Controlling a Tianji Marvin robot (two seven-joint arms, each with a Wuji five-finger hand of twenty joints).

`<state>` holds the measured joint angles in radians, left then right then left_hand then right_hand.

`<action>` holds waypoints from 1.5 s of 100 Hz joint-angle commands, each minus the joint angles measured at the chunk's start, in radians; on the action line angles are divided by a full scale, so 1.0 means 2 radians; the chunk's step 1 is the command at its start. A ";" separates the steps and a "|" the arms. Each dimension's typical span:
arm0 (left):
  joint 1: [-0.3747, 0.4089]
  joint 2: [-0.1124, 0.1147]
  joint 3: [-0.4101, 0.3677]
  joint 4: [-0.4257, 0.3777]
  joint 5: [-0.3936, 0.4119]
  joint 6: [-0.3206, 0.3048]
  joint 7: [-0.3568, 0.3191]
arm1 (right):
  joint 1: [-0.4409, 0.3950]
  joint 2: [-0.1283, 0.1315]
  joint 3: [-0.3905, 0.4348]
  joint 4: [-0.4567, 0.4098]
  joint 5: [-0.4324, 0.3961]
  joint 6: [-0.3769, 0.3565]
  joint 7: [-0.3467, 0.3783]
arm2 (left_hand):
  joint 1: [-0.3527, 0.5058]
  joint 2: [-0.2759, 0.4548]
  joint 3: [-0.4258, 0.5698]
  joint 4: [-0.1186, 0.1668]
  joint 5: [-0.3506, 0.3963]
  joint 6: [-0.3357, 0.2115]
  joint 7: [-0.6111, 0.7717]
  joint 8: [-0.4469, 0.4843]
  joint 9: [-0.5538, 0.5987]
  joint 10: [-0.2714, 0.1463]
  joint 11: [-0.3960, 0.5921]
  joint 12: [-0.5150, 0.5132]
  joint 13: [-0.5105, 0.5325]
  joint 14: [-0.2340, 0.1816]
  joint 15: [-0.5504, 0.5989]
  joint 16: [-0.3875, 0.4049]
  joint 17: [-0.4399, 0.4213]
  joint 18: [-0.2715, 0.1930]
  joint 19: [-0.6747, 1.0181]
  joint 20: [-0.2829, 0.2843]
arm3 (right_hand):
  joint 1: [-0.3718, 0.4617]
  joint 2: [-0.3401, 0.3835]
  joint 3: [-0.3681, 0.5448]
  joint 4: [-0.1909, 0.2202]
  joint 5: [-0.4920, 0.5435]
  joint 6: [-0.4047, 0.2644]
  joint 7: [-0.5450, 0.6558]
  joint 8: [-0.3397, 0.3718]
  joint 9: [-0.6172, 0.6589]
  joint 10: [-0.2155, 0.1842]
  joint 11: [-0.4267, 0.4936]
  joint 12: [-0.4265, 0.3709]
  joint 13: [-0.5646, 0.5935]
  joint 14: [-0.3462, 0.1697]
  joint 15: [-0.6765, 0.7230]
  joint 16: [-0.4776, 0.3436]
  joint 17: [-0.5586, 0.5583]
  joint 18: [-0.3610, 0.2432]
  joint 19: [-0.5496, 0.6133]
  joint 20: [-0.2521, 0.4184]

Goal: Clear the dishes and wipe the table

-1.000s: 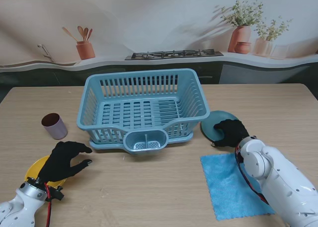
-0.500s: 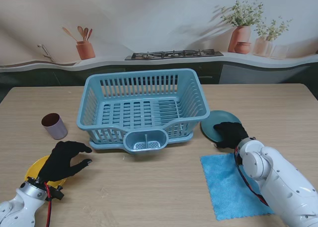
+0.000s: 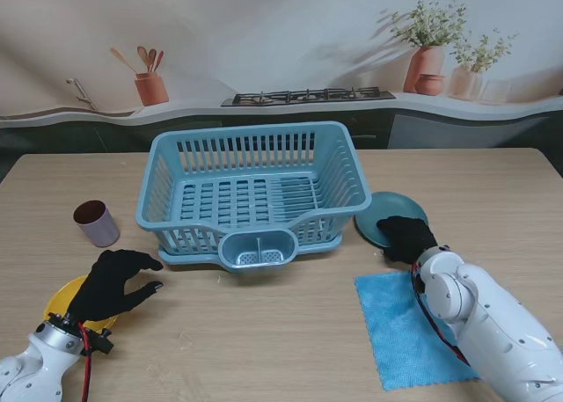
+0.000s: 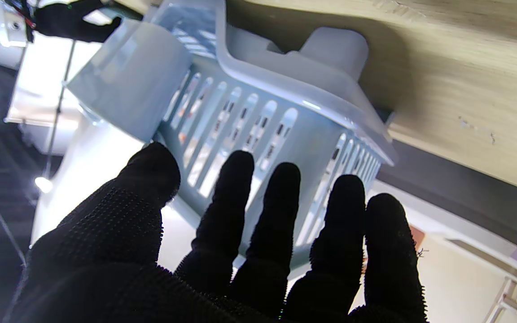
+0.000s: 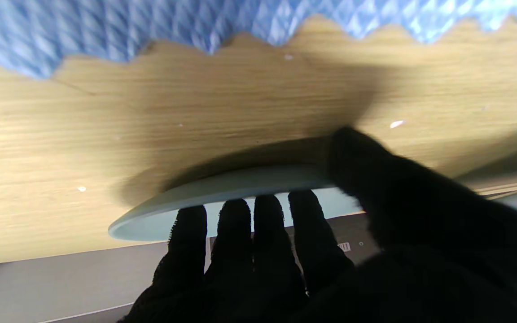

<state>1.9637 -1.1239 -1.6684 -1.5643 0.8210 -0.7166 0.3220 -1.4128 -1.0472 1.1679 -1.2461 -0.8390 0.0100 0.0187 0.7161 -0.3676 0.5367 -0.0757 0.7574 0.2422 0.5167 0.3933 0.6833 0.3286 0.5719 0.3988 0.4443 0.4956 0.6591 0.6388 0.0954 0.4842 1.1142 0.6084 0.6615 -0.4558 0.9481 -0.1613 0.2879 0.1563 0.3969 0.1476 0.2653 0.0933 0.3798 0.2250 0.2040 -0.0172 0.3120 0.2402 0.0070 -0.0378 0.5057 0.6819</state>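
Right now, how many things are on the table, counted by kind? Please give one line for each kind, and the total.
Plates: 2, a teal plate under the right hand and a yellow plate under the left hand
Cups: 1, the cup
Racks: 1, the dish rack
Cloths: 1, the blue cloth
Total: 5

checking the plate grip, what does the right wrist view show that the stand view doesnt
Only the right wrist view shows the thumb under the teal plate's rim, fingers on top. Only the stand view shows the whole dish rack, cup, yellow plate and left hand. Both show the right hand, teal plate, blue cloth and table.
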 commanded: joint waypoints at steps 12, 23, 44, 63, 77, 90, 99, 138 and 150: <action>-0.001 0.000 0.001 0.000 -0.002 0.001 -0.007 | -0.019 -0.006 0.015 0.013 -0.003 -0.024 -0.021 | 0.004 0.011 0.005 -0.006 0.019 -0.007 0.003 0.005 0.009 0.000 0.001 0.005 0.007 0.005 0.005 0.007 -0.006 0.005 0.009 0.004 | 0.109 0.083 0.073 0.027 0.098 -0.023 0.120 0.032 0.077 -0.004 0.072 0.031 0.040 0.009 0.023 0.010 0.020 0.027 0.064 -0.053; -0.001 0.000 0.001 0.000 -0.003 0.000 -0.008 | -0.024 -0.008 0.030 0.003 -0.004 -0.038 -0.034 | 0.004 0.012 0.004 -0.005 0.019 -0.007 0.003 0.005 0.008 0.001 0.000 0.005 0.007 0.006 0.005 0.007 -0.006 0.005 0.009 0.004 | 0.115 0.087 0.078 0.026 0.123 -0.013 0.114 0.031 0.105 0.013 0.070 0.033 0.071 0.033 0.024 0.012 0.033 0.070 0.120 -0.110; -0.002 0.000 0.001 0.001 -0.002 -0.002 -0.006 | -0.029 -0.011 0.052 -0.010 -0.010 -0.064 -0.061 | 0.003 0.014 0.001 -0.005 0.019 -0.007 0.002 0.004 0.009 0.001 0.000 0.005 0.007 0.005 0.004 0.007 -0.006 0.005 0.009 0.004 | 0.118 0.079 0.093 0.025 0.167 0.004 0.105 0.027 0.151 0.040 0.068 0.033 0.122 0.074 0.022 0.010 0.063 0.132 0.191 -0.170; -0.001 0.000 0.001 0.001 -0.002 -0.002 -0.006 | -0.035 -0.016 0.069 -0.023 -0.005 -0.076 -0.083 | 0.004 0.015 0.000 -0.005 0.018 -0.007 0.001 0.004 0.009 0.000 0.000 0.005 0.007 0.005 0.004 0.007 -0.006 0.005 0.009 0.004 | 0.125 0.070 0.102 0.024 0.232 0.013 0.100 0.024 0.209 0.057 0.061 0.029 0.170 0.102 0.027 0.011 0.097 0.178 0.221 -0.197; -0.001 -0.001 0.001 0.001 0.000 -0.003 -0.003 | -0.039 -0.021 0.079 -0.030 -0.001 -0.077 -0.107 | 0.005 0.016 0.000 -0.005 0.019 -0.007 0.001 0.004 0.009 0.001 -0.001 0.005 0.006 0.006 0.004 0.007 -0.006 0.006 0.007 0.003 | 0.134 0.057 0.107 0.004 0.268 0.020 0.104 0.027 0.251 0.074 0.069 0.033 0.220 0.132 0.048 0.018 0.158 0.203 0.238 -0.206; 0.001 -0.001 -0.001 0.001 0.005 -0.007 0.001 | -0.041 -0.023 0.087 -0.033 -0.002 -0.082 -0.127 | 0.004 0.016 -0.002 -0.005 0.020 -0.007 0.001 0.004 0.009 0.000 -0.001 0.005 0.007 0.005 0.004 0.007 -0.006 0.006 0.007 0.003 | 0.138 0.039 0.116 -0.013 0.294 0.025 0.120 0.028 0.284 0.085 0.080 0.036 0.257 0.154 0.069 0.026 0.212 0.210 0.268 -0.201; 0.001 -0.001 -0.002 0.001 0.006 -0.009 0.002 | -0.042 -0.025 0.090 -0.033 -0.004 -0.086 -0.138 | 0.005 0.016 -0.002 -0.005 0.020 -0.007 0.001 0.004 0.010 0.001 -0.001 0.005 0.007 0.006 0.004 0.007 -0.006 0.006 0.007 0.003 | 0.139 0.030 0.123 -0.019 0.304 0.028 0.126 0.029 0.298 0.094 0.085 0.037 0.281 0.170 0.082 0.030 0.248 0.218 0.285 -0.198; 0.002 -0.001 -0.001 -0.001 0.000 -0.008 -0.002 | -0.050 -0.028 0.110 -0.043 -0.020 -0.101 -0.183 | 0.006 0.020 -0.007 -0.005 0.021 -0.007 0.000 0.004 0.010 0.002 -0.001 0.004 0.007 0.006 0.004 0.007 -0.006 0.006 0.007 0.003 | 0.159 -0.029 0.149 -0.049 0.339 0.052 0.147 0.011 0.342 0.124 0.092 0.037 0.332 0.209 0.121 0.040 0.332 0.224 0.325 -0.214; 0.002 -0.001 -0.001 0.000 0.001 -0.008 -0.003 | -0.051 -0.029 0.119 -0.051 -0.025 -0.107 -0.191 | 0.006 0.021 -0.008 -0.004 0.022 -0.007 0.000 0.004 0.010 0.001 -0.001 0.004 0.008 0.007 0.004 0.007 -0.006 0.006 0.007 0.003 | 0.159 -0.032 0.152 -0.051 0.341 0.052 0.149 0.009 0.345 0.126 0.094 0.037 0.338 0.211 0.126 0.041 0.341 0.226 0.330 -0.217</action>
<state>1.9644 -1.1242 -1.6715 -1.5601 0.8245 -0.7333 0.3304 -1.5162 -1.1027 1.3965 -1.3252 -0.8818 -0.1903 -0.3623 0.7161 -0.3653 0.5355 -0.0757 0.7798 0.2419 0.5194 0.3933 0.6946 0.3286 0.5728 0.3988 0.4551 0.4959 0.6591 0.6389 0.0952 0.4842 1.1142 0.6084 0.8474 -0.5658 1.1688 -0.2745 0.8789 0.2834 0.6047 0.1636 0.9367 0.3341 0.5471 0.2897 0.8570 0.3578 0.5370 0.3104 0.6302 0.3966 1.0412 0.2240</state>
